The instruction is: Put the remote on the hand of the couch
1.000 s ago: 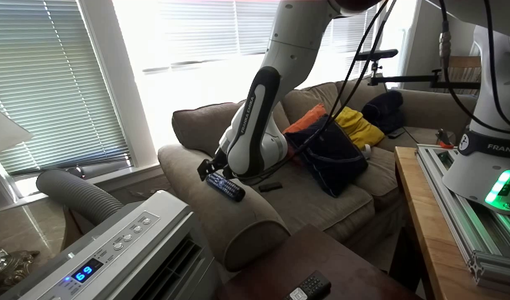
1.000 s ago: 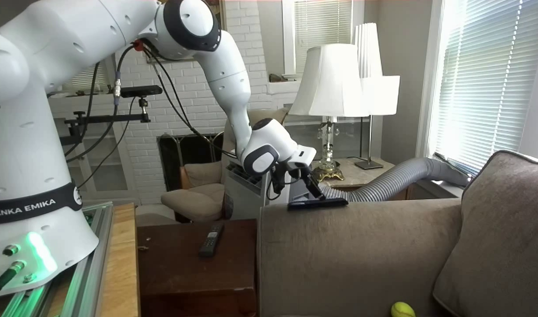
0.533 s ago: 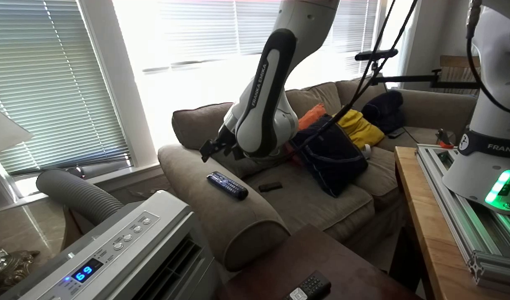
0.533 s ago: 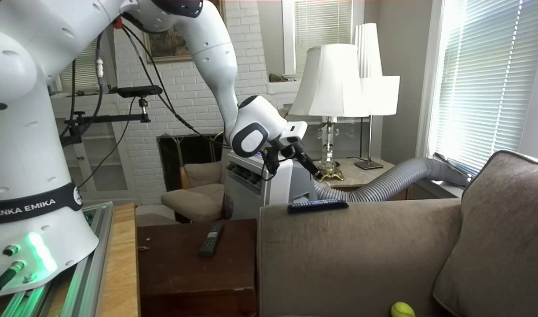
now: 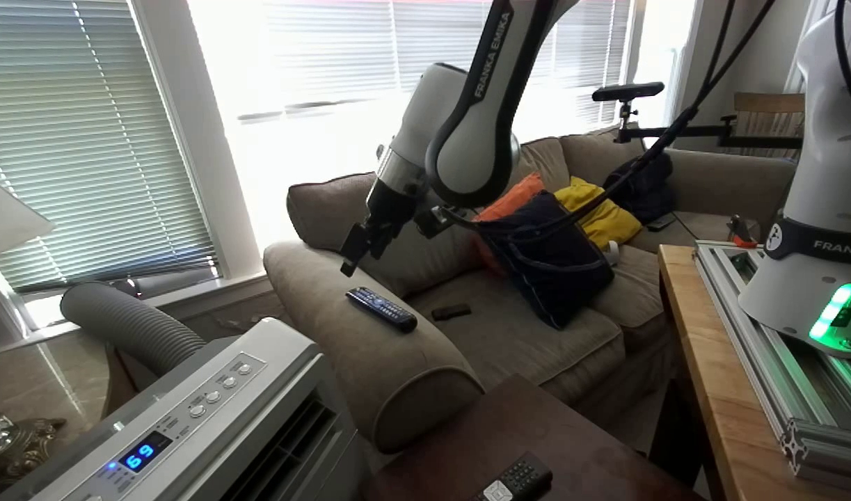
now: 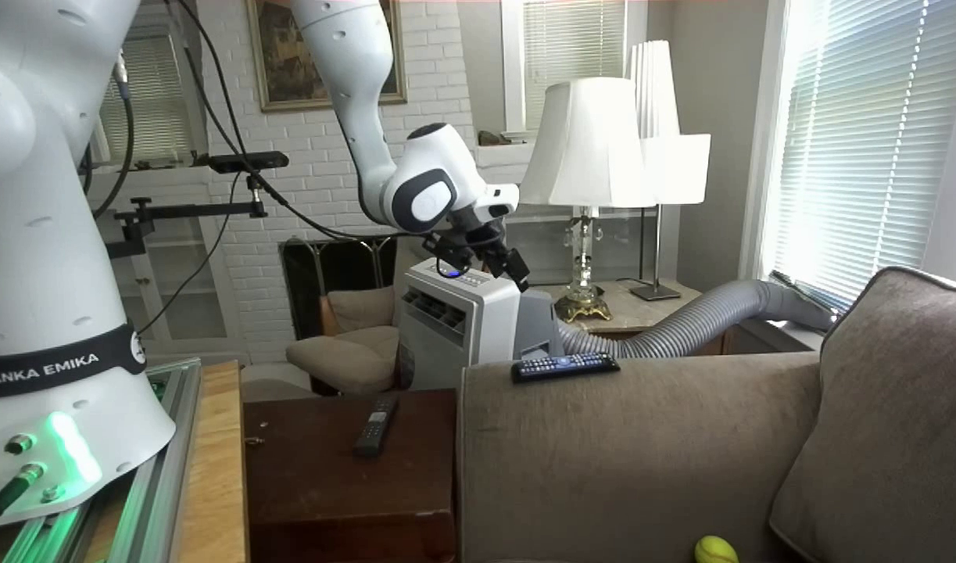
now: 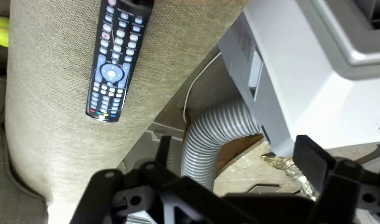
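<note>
The remote (image 7: 116, 59) lay face-up on the couch armrest (image 5: 366, 355), clear of the gripper (image 7: 233, 144), whose jaws stood apart w/ nothing btwn, so placing looked done & prob only a full retreat was left.

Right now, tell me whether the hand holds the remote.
No, the remote lies on the armrest, apart from the open hand.

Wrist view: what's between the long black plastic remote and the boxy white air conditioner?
In the wrist view: the rounded tan fabric armrest, then a gap with a thin white cord and, lower in frame, a ribbed grey hose.
</note>
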Action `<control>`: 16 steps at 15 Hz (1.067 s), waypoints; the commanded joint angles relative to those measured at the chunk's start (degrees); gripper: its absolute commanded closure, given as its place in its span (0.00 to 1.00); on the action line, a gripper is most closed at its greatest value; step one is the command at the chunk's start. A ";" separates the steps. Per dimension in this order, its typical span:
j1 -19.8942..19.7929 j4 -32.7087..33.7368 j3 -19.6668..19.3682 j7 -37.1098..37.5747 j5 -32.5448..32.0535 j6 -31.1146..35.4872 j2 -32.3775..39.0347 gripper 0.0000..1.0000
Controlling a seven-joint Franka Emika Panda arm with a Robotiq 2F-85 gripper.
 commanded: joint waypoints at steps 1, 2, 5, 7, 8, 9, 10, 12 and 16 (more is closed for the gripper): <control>-10.70 -5.35 9.14 -4.10 -6.22 -12.20 -8.87 0.00; -12.80 -5.58 10.94 -5.87 -6.29 -16.01 -10.05 0.00; -14.21 -4.81 11.44 -12.63 -3.80 -28.50 -13.10 0.00; -11.83 -4.26 7.94 -15.16 -5.44 -35.86 -14.91 0.00; -10.98 -4.27 6.80 -16.27 -5.95 -38.21 -15.34 0.00; -9.94 -4.21 5.62 -16.53 -6.45 -39.98 -16.19 0.00; -9.29 -4.41 4.90 -17.46 -6.70 -41.34 -16.54 0.00; -7.78 -4.56 3.39 -17.96 -7.76 -43.67 -17.50 0.00; -6.28 -5.19 2.70 -18.18 -5.96 -44.60 -18.69 0.00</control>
